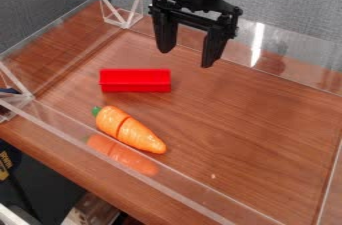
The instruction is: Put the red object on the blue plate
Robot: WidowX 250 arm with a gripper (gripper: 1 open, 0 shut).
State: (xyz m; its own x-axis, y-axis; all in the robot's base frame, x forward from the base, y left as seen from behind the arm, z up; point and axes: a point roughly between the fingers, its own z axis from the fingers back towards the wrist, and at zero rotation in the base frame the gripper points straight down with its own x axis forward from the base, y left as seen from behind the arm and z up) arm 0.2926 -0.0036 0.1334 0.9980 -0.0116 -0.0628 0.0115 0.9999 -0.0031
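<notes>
Tool: here it is at the top (189,49), fingers pointing down and spread wide apart, nothing between them; the arm above runs out of frame.
Red block: lying flat on the bench (234,134), left of centre in the view, below the tool and apart from it.
Carrot: orange, green end up by the block's lower side (130,129), slanting away, not touching the block.
Clear wall: see-through panel along the near edge (100,154), with an orange carrot shape low in it, probably a reflection, though the view is too poor to be sure.
Left edge: something blue and white, cut off, too little showing to name.
</notes>
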